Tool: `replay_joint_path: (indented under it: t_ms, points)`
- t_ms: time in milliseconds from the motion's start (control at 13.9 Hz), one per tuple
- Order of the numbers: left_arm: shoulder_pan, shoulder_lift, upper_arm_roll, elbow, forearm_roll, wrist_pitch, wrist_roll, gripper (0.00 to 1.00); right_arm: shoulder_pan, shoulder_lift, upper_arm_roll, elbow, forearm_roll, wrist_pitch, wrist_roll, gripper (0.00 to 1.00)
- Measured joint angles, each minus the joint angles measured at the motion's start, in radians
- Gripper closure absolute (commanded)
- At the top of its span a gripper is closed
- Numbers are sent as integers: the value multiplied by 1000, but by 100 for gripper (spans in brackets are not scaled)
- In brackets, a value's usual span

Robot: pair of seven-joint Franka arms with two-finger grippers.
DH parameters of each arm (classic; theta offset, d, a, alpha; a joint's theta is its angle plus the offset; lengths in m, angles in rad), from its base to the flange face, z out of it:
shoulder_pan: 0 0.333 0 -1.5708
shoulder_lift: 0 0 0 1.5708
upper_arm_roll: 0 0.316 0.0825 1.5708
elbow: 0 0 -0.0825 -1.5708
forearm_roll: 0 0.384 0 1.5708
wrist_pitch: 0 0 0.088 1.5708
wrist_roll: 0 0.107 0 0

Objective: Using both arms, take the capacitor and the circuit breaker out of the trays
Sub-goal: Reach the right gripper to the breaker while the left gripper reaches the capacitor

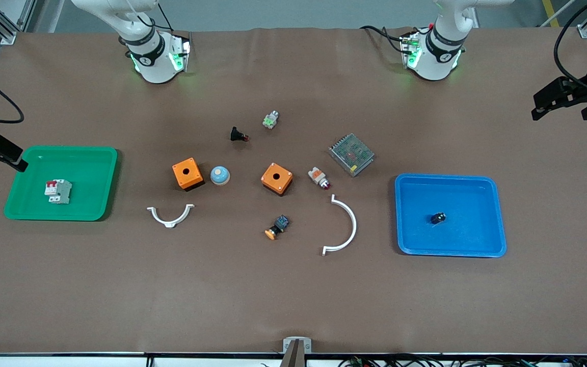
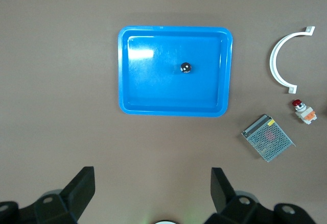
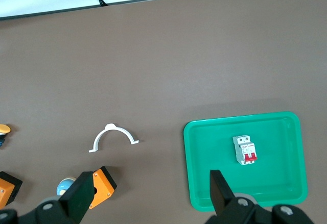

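Observation:
The breaker (image 1: 58, 191), a white-grey block with red toggles, lies in the green tray (image 1: 97, 159) at the right arm's end; it also shows in the right wrist view (image 3: 245, 150). The capacitor (image 1: 438, 218), a tiny black cylinder, lies in the blue tray (image 1: 487, 186) at the left arm's end, and it also shows in the left wrist view (image 2: 185, 68). My left gripper (image 2: 152, 183) is open and empty, high over bare table beside the blue tray (image 2: 148, 96). My right gripper (image 3: 150, 188) is open and empty, high over the table beside the green tray (image 3: 204, 183).
Between the trays lie two orange boxes (image 1: 187, 174) (image 1: 276, 178), a blue-white dome (image 1: 219, 175), two white curved brackets (image 1: 170, 215) (image 1: 342, 227), a mesh-topped metal box (image 1: 351, 154), a white-orange indicator (image 1: 319, 178), a black part with red tip (image 1: 238, 135) and an orange-capped switch (image 1: 277, 227).

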Motion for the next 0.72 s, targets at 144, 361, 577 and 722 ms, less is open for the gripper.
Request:
replay_joint_path:
  t_ms: [144, 361, 577, 722]
  points:
    - [-1, 6, -3, 0, 0, 0, 0, 0, 0, 0, 0, 2, 0, 0, 0, 0]
    - [-1, 26, -4, -1, 15, 0, 0, 0, 0, 0, 0, 2, 0, 0, 0, 0]
    - [1, 97, -4, -9, 19, 56, 0, 0, 1, 1, 1, 3, 0, -12, 0, 0]
    - [-2, 183, -5, -20, 19, 141, 0, 0, -3, 9, -2, 2, -2, -73, 0, 0]
